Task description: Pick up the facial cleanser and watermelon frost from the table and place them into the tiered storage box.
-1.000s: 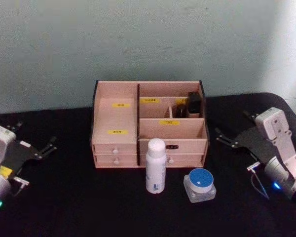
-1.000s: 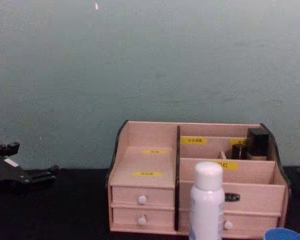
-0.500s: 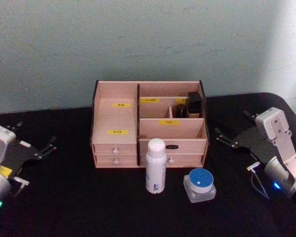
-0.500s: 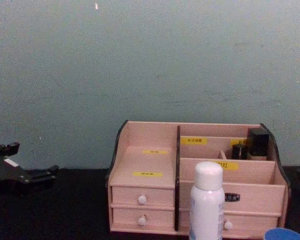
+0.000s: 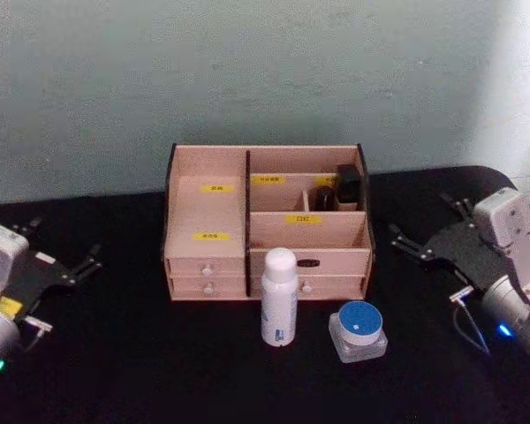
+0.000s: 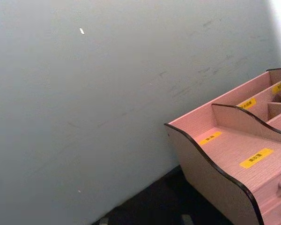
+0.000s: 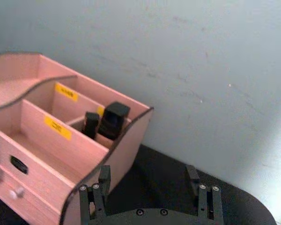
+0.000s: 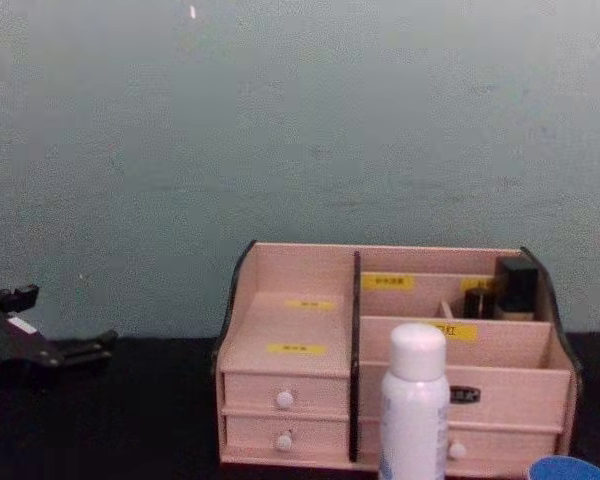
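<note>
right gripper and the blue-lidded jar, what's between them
Nothing; in the head view, bare black tablecloth lies between the right gripper and the blue-lidded jar.

White bottle [image 5: 279, 300] and blue-lidded jar [image 5: 359, 329] stand before tiered storage box [image 5: 208, 212].

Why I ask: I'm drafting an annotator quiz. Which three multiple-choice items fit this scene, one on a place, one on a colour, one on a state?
1. Where is the tall white bottle with a rounded cap?
A. upright on the black table, in front of the light pink wooden stepped storage box
B. inside the box's top tier
C. lying beside a gripper

2. What colour is the lid of the squat clear jar?
A. red
B. blue
C. green

3. How are the left gripper and right gripper?
A. both shut on items
B. one open, one shut
C. both open, empty

Answers:
1 A, it stands upright before the box.
2 B, the round lid shows blue.
3 C, fingers spread, nothing between.
</note>
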### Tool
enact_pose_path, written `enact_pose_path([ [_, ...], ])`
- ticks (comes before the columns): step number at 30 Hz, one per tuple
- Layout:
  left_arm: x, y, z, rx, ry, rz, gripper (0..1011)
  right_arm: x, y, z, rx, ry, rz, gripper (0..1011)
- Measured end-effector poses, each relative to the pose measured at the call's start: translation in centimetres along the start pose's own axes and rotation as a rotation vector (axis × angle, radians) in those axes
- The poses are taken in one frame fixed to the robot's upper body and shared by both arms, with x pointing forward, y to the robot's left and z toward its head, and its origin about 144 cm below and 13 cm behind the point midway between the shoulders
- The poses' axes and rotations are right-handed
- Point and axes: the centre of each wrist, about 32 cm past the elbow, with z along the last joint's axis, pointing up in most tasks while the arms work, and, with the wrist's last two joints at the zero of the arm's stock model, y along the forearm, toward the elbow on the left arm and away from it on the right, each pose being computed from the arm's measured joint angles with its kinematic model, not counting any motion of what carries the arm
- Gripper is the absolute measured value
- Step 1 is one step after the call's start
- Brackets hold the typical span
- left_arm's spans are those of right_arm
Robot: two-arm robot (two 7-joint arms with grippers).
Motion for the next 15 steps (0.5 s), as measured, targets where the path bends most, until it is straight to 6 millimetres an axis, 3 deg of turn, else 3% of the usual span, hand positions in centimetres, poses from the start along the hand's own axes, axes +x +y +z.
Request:
enact_pose_path([
  [15, 0.0, 0.0, 0.0, 0.000, 0.000, 0.000, 1001, 0.7, -4.3, 2.0, 0.129, 0.061, 0.257, 1002],
])
